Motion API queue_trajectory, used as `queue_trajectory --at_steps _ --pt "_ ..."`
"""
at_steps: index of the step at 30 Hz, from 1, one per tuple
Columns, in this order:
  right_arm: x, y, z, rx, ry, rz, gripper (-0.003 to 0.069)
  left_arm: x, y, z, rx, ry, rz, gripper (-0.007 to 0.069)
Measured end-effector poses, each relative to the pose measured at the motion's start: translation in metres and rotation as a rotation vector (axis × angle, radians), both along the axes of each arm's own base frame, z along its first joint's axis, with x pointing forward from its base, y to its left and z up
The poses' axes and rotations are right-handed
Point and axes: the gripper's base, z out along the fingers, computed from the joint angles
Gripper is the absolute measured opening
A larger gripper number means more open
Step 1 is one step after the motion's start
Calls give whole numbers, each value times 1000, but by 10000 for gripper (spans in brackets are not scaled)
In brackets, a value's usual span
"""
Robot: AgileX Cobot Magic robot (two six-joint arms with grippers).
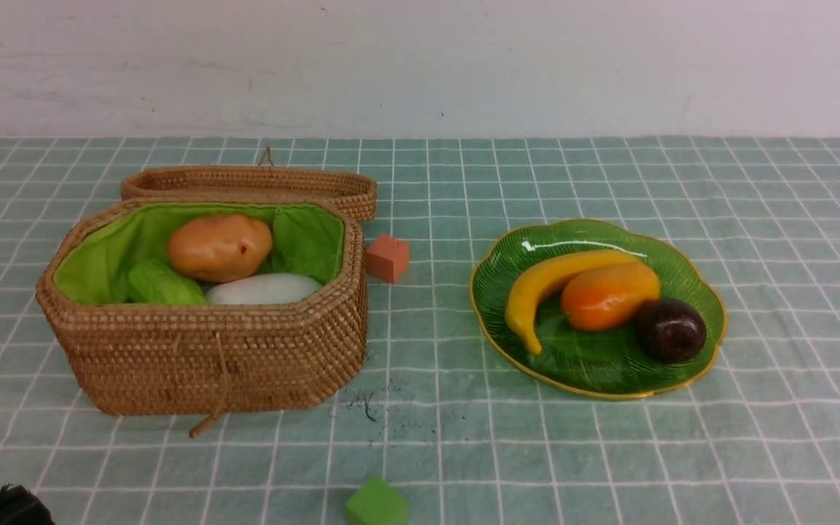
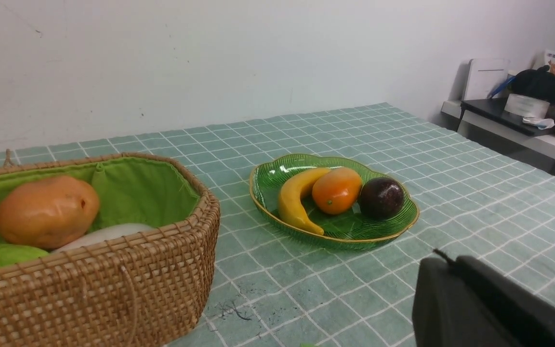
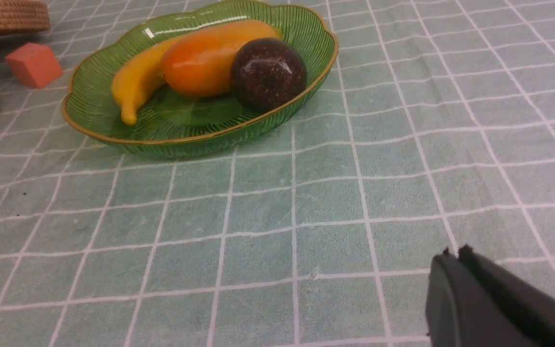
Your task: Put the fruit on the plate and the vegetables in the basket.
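Front view: the basket (image 1: 201,350) stands toward the table's left edge, lid thrown back, with the potato (image 1: 219,248), gourd (image 1: 163,286) and radish (image 1: 263,289) inside. The plate (image 1: 595,368) lies toward the right edge with the banana (image 1: 537,292), mango (image 1: 609,295) and mangosteen (image 1: 670,329) on it. An orange cube (image 1: 388,258) sits between them.

Left wrist view: the left claw (image 2: 443,262) is closed and empty over the cloth.

Right wrist view: the right claw (image 3: 453,258) is closed, empty, near the plate.
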Motion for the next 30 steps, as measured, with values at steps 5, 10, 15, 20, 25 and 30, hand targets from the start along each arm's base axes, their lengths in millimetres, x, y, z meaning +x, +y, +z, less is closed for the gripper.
queue_trajectory --at_steps 5,10,15,20,25,30 --pt "0 0 0 0 0 0 -10 2 1 0 -4 -13 19 11" --pt "0 0 0 0 1 0 -6 16 16 -6 -54 -116 220 8" --pt "0 0 0 0 1 0 -3 23 27 -30 -38 -66 405 -13" --pt "0 0 0 0 1 0 1 24 34 -73 -54 23 525 -13" --pt "0 0 0 0 1 0 3 25 35 -111 -26 224 536 -13" --pt "0 0 0 0 1 0 6 23 34 -121 -36 326 538 -13"
